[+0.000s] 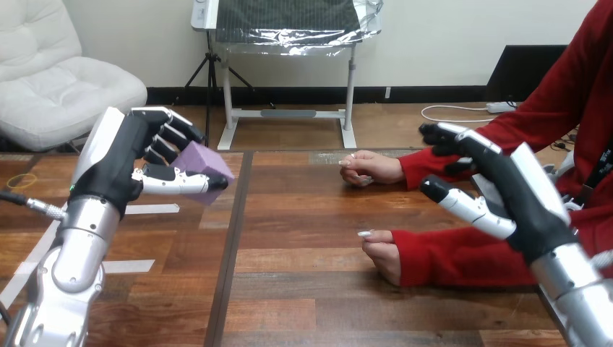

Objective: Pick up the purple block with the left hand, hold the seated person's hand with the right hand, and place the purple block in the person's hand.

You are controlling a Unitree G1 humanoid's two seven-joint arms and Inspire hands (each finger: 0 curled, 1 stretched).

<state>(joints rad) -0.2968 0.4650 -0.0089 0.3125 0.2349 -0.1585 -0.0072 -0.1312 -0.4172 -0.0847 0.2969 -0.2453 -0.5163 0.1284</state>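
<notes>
**Block up in left hand, right hand over the person's sleeve**

My left hand (137,155) has the purple block (206,163) clamped: fingers (173,134) curled over the top, thumb (173,181) across the front. The block is tilted and clear of the table (303,289), up over its left part. I judge the pick-up done, with the grip wrapped well round so the block shouldn't slip in transit.

My right hand (506,184) is spread, fingers relaxed, thumb out, holding nothing. It sits over the person's red sleeve (448,256), between the two forearms. I can't tell if it touches the cloth. It is facing my left hand, not yet placed to come onto a wrist or hand.

The person's near hand (383,253) rests mid-table, loosely curled, knuckles toward me. The person's far hand (372,168) lies close to the far edge, also curled. Neither palm is up, so there is no place to set the block yet.

Room: bare wood between the block and both of the person's hands, nothing to dodge on a straight sweep right. Tape strips (152,210) lie flat under my left arm, no obstacle. The far hand is tight against the table edge, so the near one looks the easier target. Risk: my right hand closing on sleeve rather than hand.
</notes>
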